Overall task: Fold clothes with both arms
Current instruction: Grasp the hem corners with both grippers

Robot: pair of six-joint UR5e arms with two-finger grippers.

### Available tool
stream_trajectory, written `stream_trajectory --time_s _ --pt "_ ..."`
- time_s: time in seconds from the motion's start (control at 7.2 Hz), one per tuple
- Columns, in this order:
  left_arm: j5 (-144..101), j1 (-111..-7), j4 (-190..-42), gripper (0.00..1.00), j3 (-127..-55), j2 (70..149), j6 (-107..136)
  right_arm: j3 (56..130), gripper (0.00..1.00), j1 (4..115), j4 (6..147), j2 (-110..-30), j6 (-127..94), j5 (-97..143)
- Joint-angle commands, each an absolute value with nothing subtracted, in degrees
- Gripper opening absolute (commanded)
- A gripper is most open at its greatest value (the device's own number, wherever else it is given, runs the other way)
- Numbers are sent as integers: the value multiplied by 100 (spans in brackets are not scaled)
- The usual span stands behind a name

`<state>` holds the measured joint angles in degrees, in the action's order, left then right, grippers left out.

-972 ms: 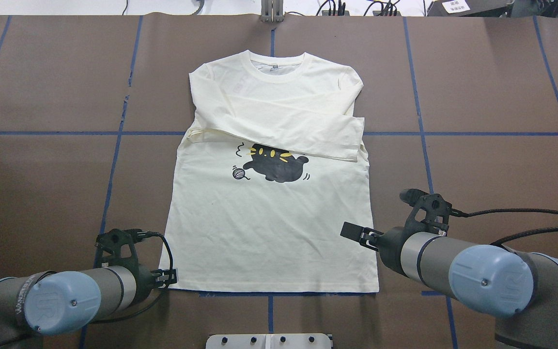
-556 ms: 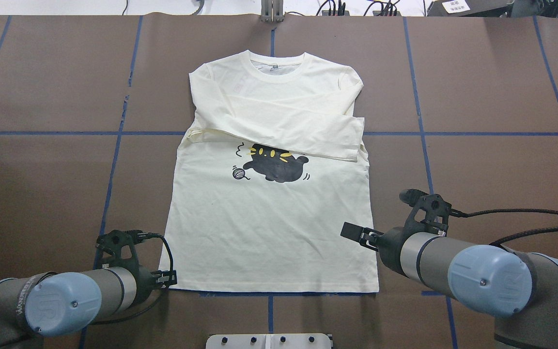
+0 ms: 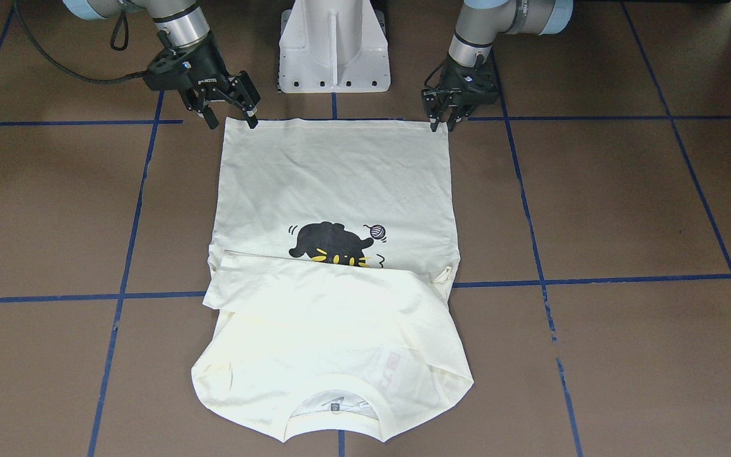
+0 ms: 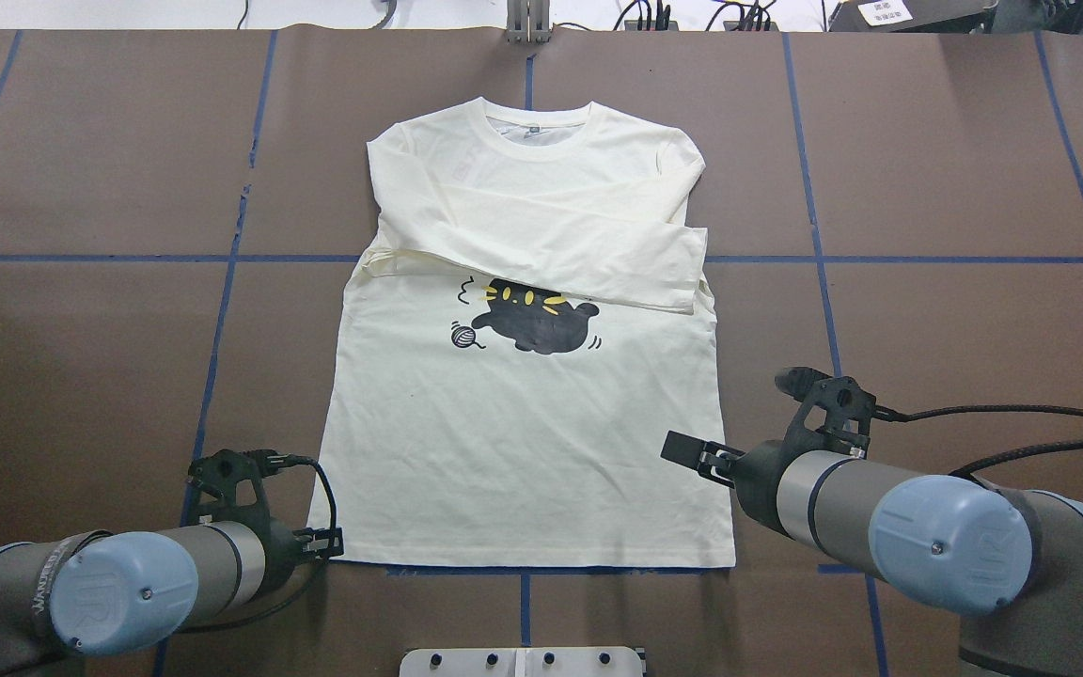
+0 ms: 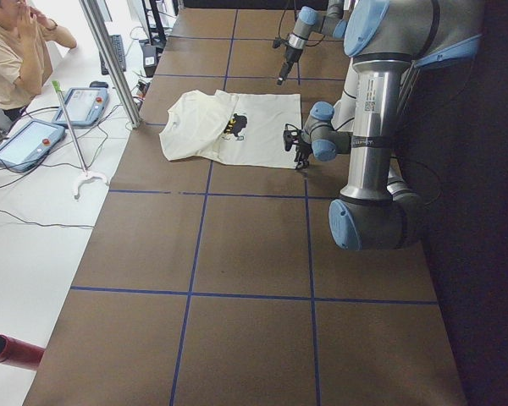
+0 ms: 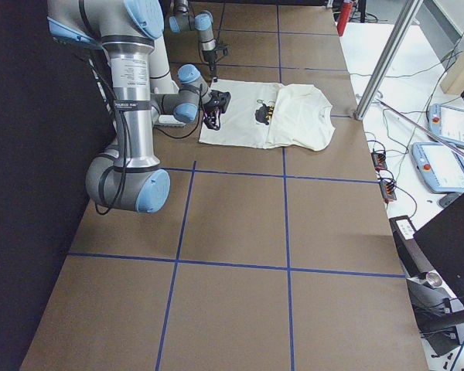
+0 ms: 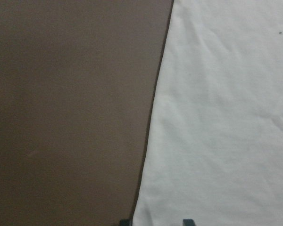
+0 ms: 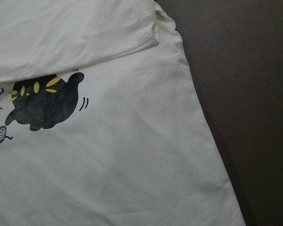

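Shirt: I see the cream long-sleeved T-shirt (image 4: 523, 442) lying flat, print side up, in the middle of the tabletop (image 4: 81, 376). Its collar (image 4: 530, 132) is at the far end and its hem toward the robot's base.
Sleeves: both sleeves (image 4: 551, 254) are folded across the chest. The top one covers the upper edge of the black cat print (image 4: 532, 324).
Yarn ball: the small print (image 4: 462, 336) is just left of the cat.
Left end effector (image 3: 441, 125): it sits low at the near left corner of the hem. It is released: my left wrist camera shows two fingertips apart with the shirt's side edge running between them. I cannot tell whether they touch the cloth.
Right end effector (image 3: 232, 122): it is at the near right corner of the hem, prongs spread wide and grasping nothing. My right wrist camera looks down on the cat print and the shirt's right edge.
Tabletop: brown, marked with a grid of blue tape lines.
Pedestal: the white base (image 3: 334, 44) stands just beyond the hem, between the two arms.
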<state>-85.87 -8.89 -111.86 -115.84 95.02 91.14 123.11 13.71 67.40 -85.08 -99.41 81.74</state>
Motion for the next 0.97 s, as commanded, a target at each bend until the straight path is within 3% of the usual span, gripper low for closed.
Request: stream_trajectory --time_s 0.0,0.14,0.42,0.83 --pt "-8587 -870 -11180 40 -11584 9501 9114 12313 100 1371 6733 -8508 -9940 8174" --pt "-8587 -853 -11180 31 -11584 9510 9114 12305 100 1371 6732 -8508 -9940 8174" --pt "-8587 -826 -11180 3 -11584 9518 9114 12296 100 1371 6741 -8508 -9940 8174" --pt "-8578 -791 -11180 0 -11628 9571 9114 12252 98 1336 6976 -8525 -9975 8174"
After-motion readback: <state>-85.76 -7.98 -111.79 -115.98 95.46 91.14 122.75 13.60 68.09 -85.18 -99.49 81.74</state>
